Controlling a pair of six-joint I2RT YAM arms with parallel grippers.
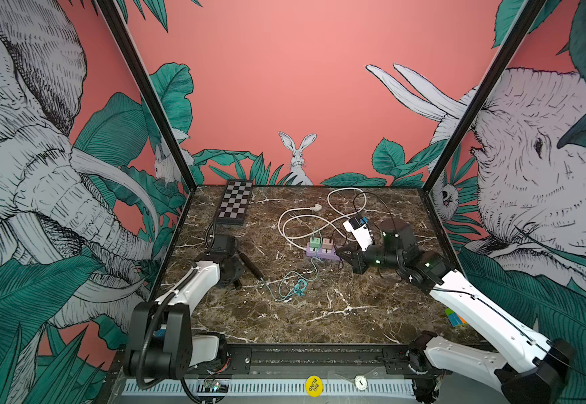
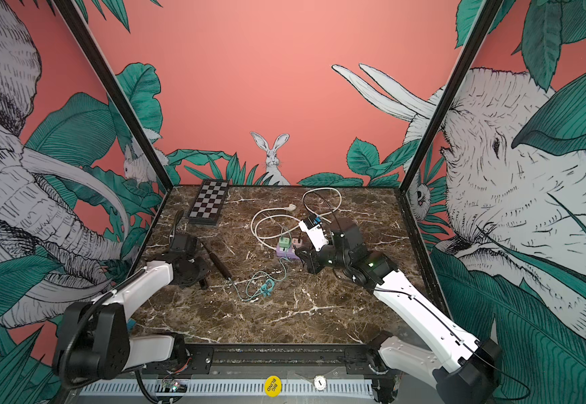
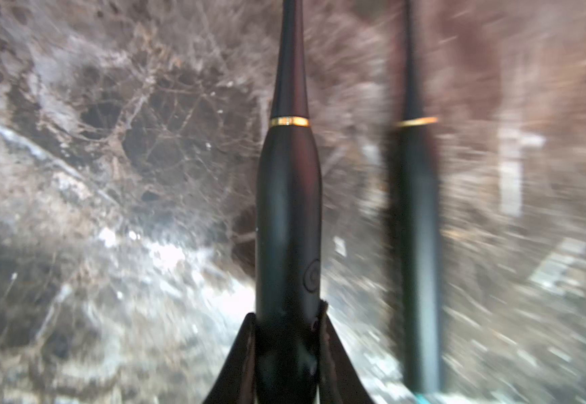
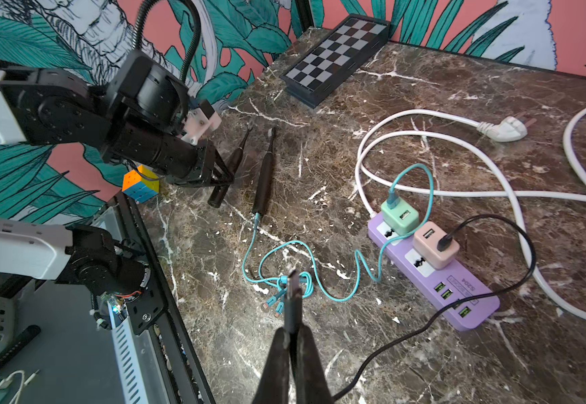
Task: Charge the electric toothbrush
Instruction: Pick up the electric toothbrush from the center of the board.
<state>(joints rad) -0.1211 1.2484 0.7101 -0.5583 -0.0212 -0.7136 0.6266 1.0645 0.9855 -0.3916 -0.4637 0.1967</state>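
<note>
My left gripper (image 3: 288,335) is shut on the lower body of a black electric toothbrush (image 3: 289,210) with a gold ring, at the table's left side. In the right wrist view this toothbrush (image 4: 230,164) sits tilted in the left gripper (image 4: 226,176). Beside it lies a second black toothbrush (image 4: 264,175) with a teal cable (image 4: 319,286) in its base; that cable runs to a green adapter (image 4: 399,217). My right gripper (image 4: 293,314) is shut on the plug of a black cable (image 4: 494,290), which comes from a pink adapter (image 4: 436,245). Both adapters sit in a purple power strip (image 1: 321,252).
A white cord (image 1: 298,224) with its plug loops behind the strip. A folded chessboard (image 1: 233,203) lies at the back left. A Rubik's cube (image 1: 454,316) sits at the right edge, under my right arm. Black frame posts stand at the table's corners.
</note>
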